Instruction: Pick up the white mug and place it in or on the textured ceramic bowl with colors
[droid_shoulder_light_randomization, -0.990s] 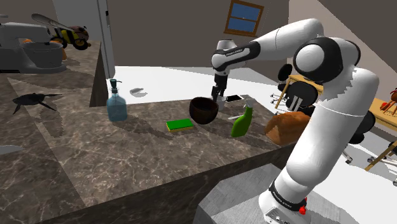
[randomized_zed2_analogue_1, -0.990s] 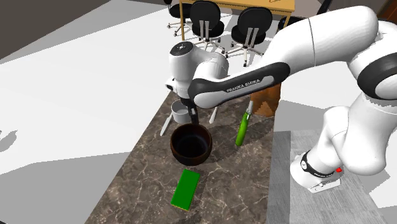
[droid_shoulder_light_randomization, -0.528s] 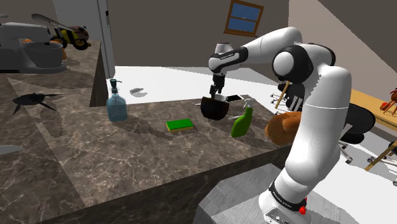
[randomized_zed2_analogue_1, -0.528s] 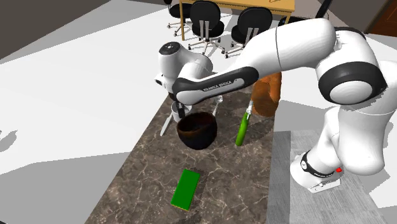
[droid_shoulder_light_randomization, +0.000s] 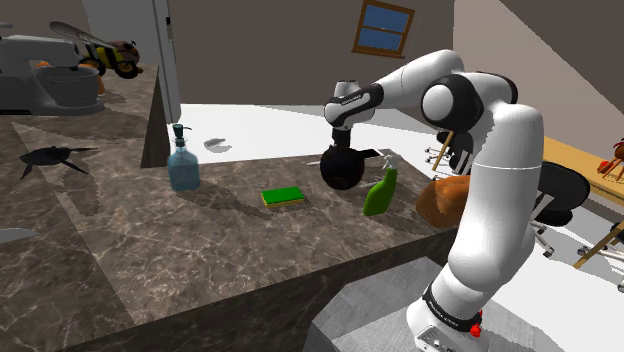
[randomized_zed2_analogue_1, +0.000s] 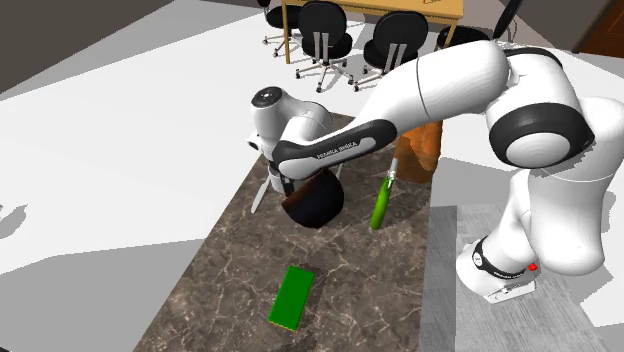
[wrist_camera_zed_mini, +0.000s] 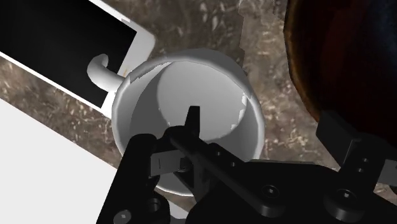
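Shoved by the descending arm, the bowl (droid_shoulder_light_randomization: 343, 170) has tipped onto its side, ending at the bottle's (droid_shoulder_light_randomization: 378, 192) 10 o'clock in the shoulder view. Just behind it the mug (wrist_camera_zed_mini: 191, 83) stands upright beside a phone (wrist_camera_zed_mini: 76, 44). The gripper (wrist_camera_zed_mini: 245, 137) hovers over the mug, fingers apart, nothing clamped. Grasping comes next: close on the wall, lift, then find the skewed bowl

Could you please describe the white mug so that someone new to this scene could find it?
On the dark marbled counter, go to the end where the white arm reaches down. There the mug stands upright between a dark round bowl and a black-screened phone; it is the white one with a curled handle.
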